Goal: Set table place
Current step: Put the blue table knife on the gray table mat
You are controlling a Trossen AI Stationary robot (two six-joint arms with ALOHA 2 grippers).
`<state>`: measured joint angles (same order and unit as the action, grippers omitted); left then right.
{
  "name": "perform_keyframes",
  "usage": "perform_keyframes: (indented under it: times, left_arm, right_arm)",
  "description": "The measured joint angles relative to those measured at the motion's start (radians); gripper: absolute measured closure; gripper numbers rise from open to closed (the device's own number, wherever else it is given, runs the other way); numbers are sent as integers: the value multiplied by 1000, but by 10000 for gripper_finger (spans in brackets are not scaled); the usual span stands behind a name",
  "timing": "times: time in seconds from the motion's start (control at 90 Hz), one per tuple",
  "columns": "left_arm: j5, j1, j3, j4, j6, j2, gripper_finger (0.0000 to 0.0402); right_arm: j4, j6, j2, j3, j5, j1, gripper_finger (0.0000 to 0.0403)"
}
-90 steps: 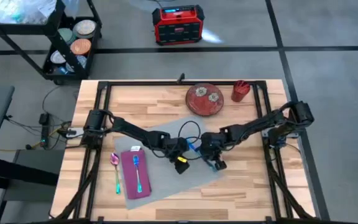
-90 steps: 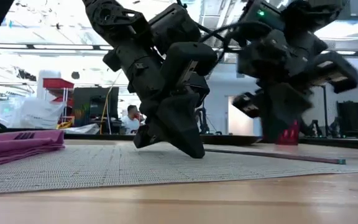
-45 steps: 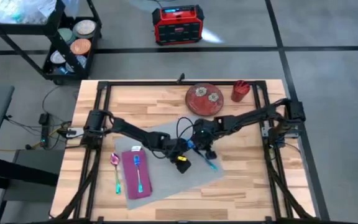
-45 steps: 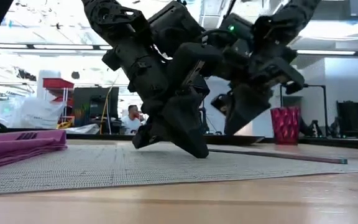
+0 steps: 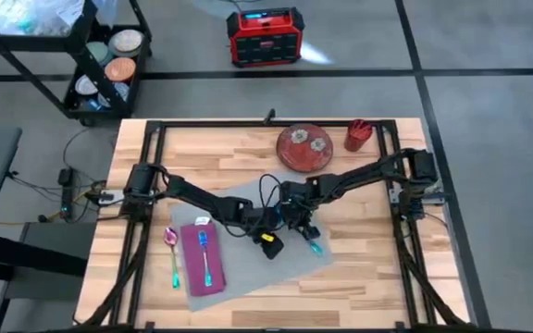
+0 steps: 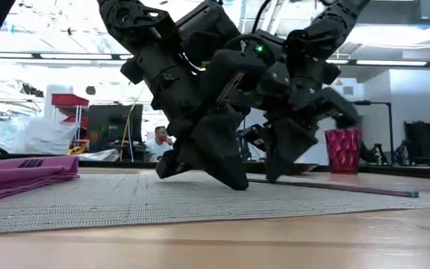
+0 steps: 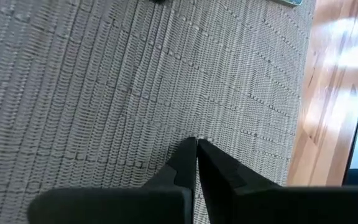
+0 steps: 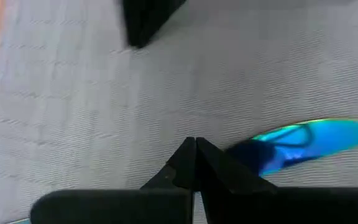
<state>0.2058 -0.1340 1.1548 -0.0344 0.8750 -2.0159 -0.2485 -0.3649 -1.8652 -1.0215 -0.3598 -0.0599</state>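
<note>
The grey placemat (image 5: 253, 271) lies flat on the light-wood table (image 5: 368, 277). At its left end is a magenta napkin (image 5: 200, 258) with a blue fork (image 5: 205, 256) on top; a pink spoon (image 5: 172, 252) lies beside it. A blue knife (image 5: 315, 245) lies on the mat's right part. My left gripper (image 5: 273, 248) is shut, tips down on the mat's middle. My right gripper (image 5: 300, 226) is shut just beside it, low over the mat and next to the knife (image 8: 309, 140). My left gripper sets its shut fingertips (image 7: 196, 144) down on the placemat's bare middle (image 7: 166, 106), slanting down from the table's left. The mat lies flat under them (image 6: 234, 183). My right gripper hangs low over the mat (image 6: 272, 176); I cannot tell whether it touches it.
A red plate (image 5: 304, 147) and a red cup (image 5: 358, 135) stand at the table's far edge, right of centre. Beyond the table are a black cart (image 5: 100, 65) with dishes and a red box (image 5: 265, 36) on the floor.
My right gripper has moved from the knife's place toward the table's left and far edges, ending close beside my left gripper. The knife stays lying on the mat where the gripper was.
</note>
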Motion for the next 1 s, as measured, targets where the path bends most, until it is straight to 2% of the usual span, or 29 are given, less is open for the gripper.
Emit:
perform_keyframes:
  times: [0.444,0.8,1.0]
  left_arm:
    - [-6,-2,1,1,23,0,402]
    - [-10,-3,2,3,28,0,402]
    - [-9,-3,2,3,31,0,402]
  right_arm:
    - [-12,-26,-3,0,15,-93,403]
    - [-66,-111,8,-36,8,2,403]
    - [-43,-114,-15,-37,0,-4,403]
